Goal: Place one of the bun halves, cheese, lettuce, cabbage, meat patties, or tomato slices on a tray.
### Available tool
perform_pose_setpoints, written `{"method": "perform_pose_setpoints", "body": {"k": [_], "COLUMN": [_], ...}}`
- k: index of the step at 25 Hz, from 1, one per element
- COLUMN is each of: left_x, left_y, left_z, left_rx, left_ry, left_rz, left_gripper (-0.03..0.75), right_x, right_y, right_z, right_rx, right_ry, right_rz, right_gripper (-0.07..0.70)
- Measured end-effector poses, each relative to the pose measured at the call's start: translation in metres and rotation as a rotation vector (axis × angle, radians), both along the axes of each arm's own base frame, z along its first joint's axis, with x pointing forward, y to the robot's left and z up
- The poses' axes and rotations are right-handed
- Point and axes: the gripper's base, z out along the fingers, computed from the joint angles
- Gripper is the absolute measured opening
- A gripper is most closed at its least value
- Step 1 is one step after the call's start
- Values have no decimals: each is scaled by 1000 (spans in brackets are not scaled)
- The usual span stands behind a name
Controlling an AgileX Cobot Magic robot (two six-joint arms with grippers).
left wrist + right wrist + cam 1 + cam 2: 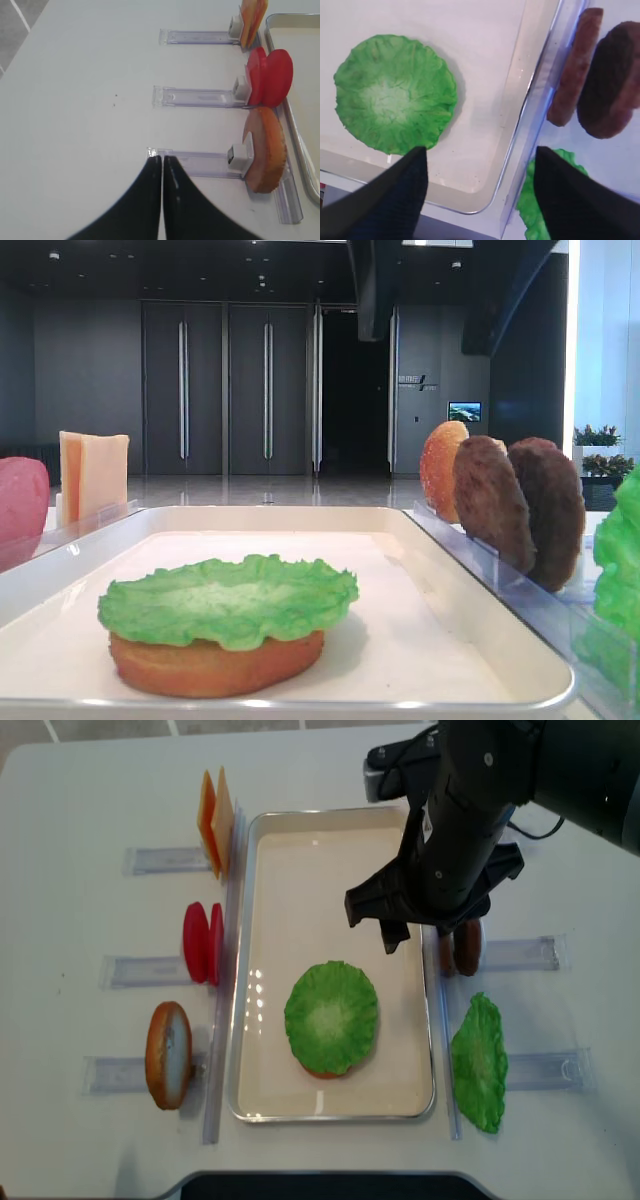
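While the white table [80,780] carries everything, the biggest thing on it is the tray [330,830], lying down the middle with a bun half [215,665] on its near floor and the lettuce [331,1016] leaf spread flat on top of that.

Over the tray's right rim hangs the right gripper [480,192], its two dark fingers spread wide with nothing between them. The left gripper [162,192] sits high over bare table at the left, fingers pressed together and holding nothing.

The next layer looks to me like a patty. The meat patties [458,946] stand on edge in a clear slotted holder [520,953] just right of the tray, directly under the right arm. To do it well, I would drop the open fingers straight down astride one disc only, close across its flat faces, lift clear of the slot before swinging left, and set it level on the leaf so the stack does not slide.

By count: one tray; two patties; one leaf on the stack and one bulkier green cabbage [480,1062] heap near right; two cheese [216,820] slices far left; two tomato slices [202,942]; one bun half [168,1053] upright near left, two more beside the patties [442,468], plus the one under the leaf.
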Motion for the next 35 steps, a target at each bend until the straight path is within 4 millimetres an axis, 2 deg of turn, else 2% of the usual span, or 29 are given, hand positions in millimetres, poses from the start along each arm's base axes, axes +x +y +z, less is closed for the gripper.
{"method": "perform_pose_setpoints", "body": {"k": [10, 16, 20, 26, 30, 35], "left_x": [0, 0, 0, 0, 0, 0], "left_y": [0, 0, 0, 0, 0, 0], "left_z": [0, 0, 0, 0, 0, 0], "left_rx": [0, 0, 0, 0, 0, 0], "left_ry": [0, 0, 0, 0, 0, 0], "left_rz": [0, 0, 0, 0, 0, 0], "left_gripper": [-1, -1, -1, -1, -1, -1], "right_x": [7, 13, 34, 71, 85, 90], "right_y": [7, 0, -27, -91, -130, -164], "right_z": [45, 46, 46, 46, 46, 37], "right_rx": [91, 85, 75, 45, 16, -20], "right_ry": [-111, -127, -136, -158, -174, -153], "right_rz": [33, 70, 8, -131, -179, -217], "right_gripper": [465, 465, 465, 465, 465, 465]}}
